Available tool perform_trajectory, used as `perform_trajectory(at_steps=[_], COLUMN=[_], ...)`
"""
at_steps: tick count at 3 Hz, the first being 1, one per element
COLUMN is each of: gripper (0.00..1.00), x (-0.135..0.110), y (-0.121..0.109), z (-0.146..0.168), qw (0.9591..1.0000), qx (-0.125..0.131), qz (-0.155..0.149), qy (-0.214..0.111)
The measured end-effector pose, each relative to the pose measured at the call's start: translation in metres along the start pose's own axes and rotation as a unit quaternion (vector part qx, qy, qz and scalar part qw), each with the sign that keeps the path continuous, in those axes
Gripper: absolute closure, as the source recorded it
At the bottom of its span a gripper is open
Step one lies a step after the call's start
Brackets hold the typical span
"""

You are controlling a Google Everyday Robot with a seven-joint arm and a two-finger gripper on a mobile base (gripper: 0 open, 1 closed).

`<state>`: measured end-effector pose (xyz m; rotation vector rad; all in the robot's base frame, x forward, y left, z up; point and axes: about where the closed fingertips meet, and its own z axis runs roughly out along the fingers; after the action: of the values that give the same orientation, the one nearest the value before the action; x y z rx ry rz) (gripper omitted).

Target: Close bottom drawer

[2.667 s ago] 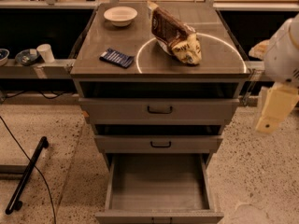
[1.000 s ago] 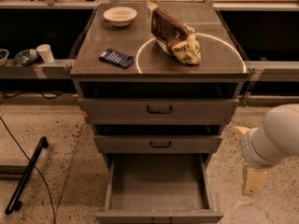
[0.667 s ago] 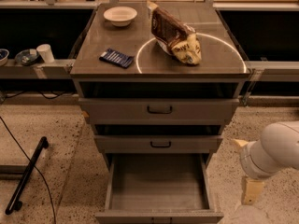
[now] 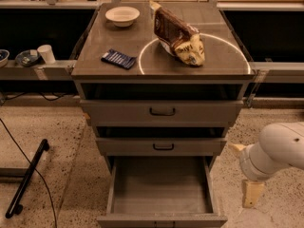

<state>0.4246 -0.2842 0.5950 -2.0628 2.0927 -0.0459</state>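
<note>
Camera view, contents as found. One bottom drawer [image 4: 161, 186], grey metal, lowest of three in the cabinet, pulled well out toward the camera, its plain grey tray showing. One middle drawer [image 4: 161, 146] and one wider top drawer [image 4: 162, 111] above it, each with a black loop handle, both pushed in. One table [image 4: 95, 42], being the cabinet's top, carrying a white bowl [image 4: 122, 15] at the back left, a brown and yellow snack bag [image 4: 179, 36] lying inside a white ring, and a dark blue packet [image 4: 118, 59] near the front left. My fingers [image 4: 249, 186], cream-coloured, low over the speckled floor just to the right of the bottom drawer and apart from it, spread wide and holding nothing.
</note>
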Motion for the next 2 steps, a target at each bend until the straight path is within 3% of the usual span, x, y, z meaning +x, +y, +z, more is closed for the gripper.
perform_trajectory(at_steps=[1, 2], gripper=[0.00, 0.00], x=[-0.008, -0.024], y=[0.011, 0.039], z=[0.069, 0.152], qw=[0.9978, 0.9899], qx=[-0.054, -0.120], qz=[-0.008, -0.007], qy=[-0.036, -0.075])
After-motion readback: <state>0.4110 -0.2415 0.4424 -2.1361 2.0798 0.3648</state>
